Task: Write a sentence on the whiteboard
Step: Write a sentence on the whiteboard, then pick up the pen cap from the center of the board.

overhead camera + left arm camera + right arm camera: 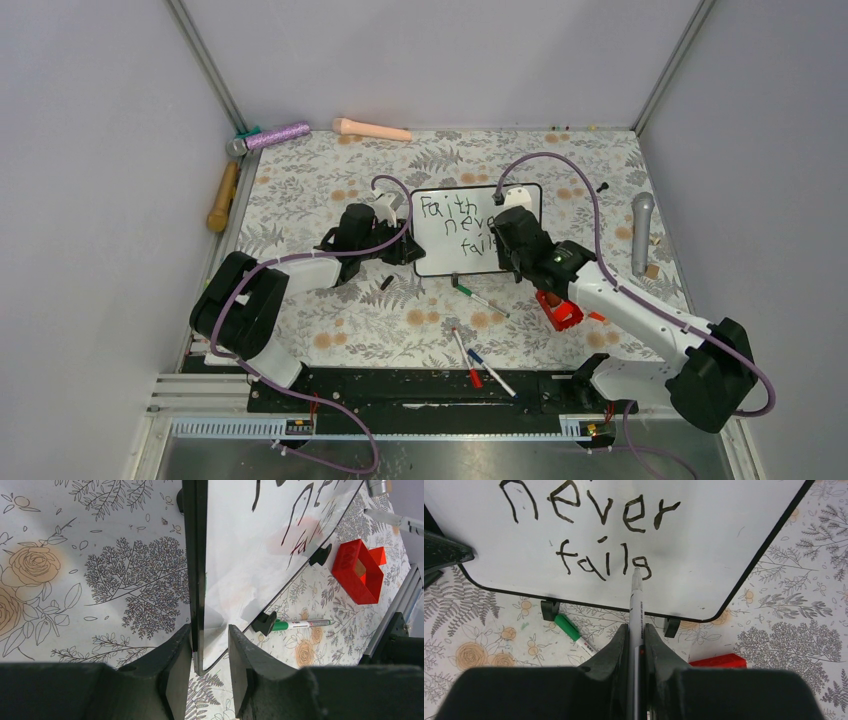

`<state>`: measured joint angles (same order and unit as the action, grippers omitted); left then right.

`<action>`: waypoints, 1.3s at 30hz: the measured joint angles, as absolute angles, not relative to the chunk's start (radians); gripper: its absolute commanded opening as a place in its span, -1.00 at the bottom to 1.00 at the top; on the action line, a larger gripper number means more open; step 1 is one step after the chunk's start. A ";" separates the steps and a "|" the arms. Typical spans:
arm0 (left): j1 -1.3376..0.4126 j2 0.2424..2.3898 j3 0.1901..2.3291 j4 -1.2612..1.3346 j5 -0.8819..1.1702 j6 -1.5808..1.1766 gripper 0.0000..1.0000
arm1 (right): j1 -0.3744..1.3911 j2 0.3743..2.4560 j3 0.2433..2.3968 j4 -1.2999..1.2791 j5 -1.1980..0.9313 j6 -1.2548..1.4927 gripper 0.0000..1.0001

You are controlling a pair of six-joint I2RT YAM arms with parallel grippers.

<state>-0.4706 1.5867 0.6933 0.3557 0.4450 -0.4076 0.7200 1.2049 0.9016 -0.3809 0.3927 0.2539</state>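
The whiteboard (440, 258) stands mid-table on its small black feet. The sentence (460, 225) reads "Faith never fails" in three black lines. My left gripper (405, 248) is shut on the board's lower left edge (196, 580): one finger lies against the back of the frame, and the other fingertip (235, 640) touches the white face. My right gripper (636, 626) is shut on a grey marker (636, 605). The marker's tip is held off the board (714, 540), in front of the last letter of "fails" (599, 565).
A green-capped marker (480, 298) lies just in front of the board. Red and blue markers (467, 358) lie nearer the arm bases. A red open box (558, 310) sits under the right arm. A grey microphone (641, 232) lies at right, and a purple microphone (270, 136) and wooden handle (222, 196) at back left.
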 measured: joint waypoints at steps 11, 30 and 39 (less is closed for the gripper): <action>-0.471 1.587 0.693 0.355 0.445 -0.408 -0.36 | 0.699 1.233 0.900 -0.401 0.437 0.255 -1.00; -0.471 1.587 0.693 0.355 0.445 -0.408 -0.36 | 0.697 1.311 0.900 -0.411 0.465 0.263 -1.00; -0.471 1.587 0.693 0.352 0.445 -0.407 -0.36 | 0.696 1.320 0.900 -0.417 0.474 0.267 -1.00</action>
<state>-0.4706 1.5867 0.6933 0.3519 0.4450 -0.4072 0.6964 1.3197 0.8997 -0.4168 0.4736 0.2668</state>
